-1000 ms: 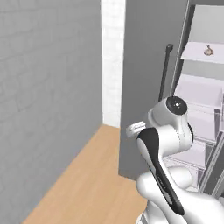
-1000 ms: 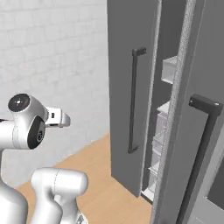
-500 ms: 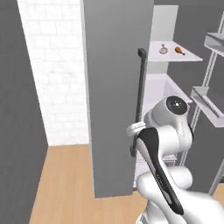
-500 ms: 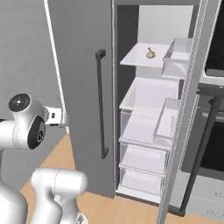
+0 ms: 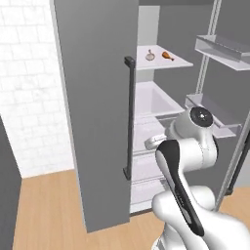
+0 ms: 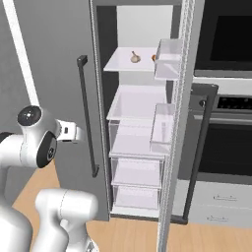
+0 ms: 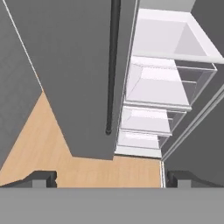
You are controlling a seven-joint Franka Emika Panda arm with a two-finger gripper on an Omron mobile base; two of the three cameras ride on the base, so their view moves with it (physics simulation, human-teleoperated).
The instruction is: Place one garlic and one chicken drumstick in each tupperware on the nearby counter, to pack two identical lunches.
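Observation:
On the upper shelf [image 5: 166, 63] of the open fridge lie one garlic [image 5: 150, 56] and, just right of it, one chicken drumstick [image 5: 167, 55]. From the right base view the garlic [image 6: 135, 57] shows on the same shelf, and the chicken drumstick [image 6: 153, 57] peeks out from behind a door bin. My gripper [image 7: 110, 178] is open, its fingertips [image 7: 41, 178] far apart with nothing between them. It hangs well below and in front of that shelf, pointing down at the fridge's lower drawers and the floor. The tupperware and the counter are out of view.
The fridge's left door is closed and carries a long dark handle [image 5: 129, 117]. The right door [image 6: 174, 123] stands open with clear bins [image 6: 170, 59]. Lower shelves and drawers [image 7: 157, 83] fill the fridge. A dark oven [image 6: 221, 142] stands to the right, a white brick wall [image 5: 29, 97] to the left.
The whole picture has shifted: the base has turned, from a wall and a fridge edge to the open fridge head-on. The arm holds its pose and the gripper stays open.

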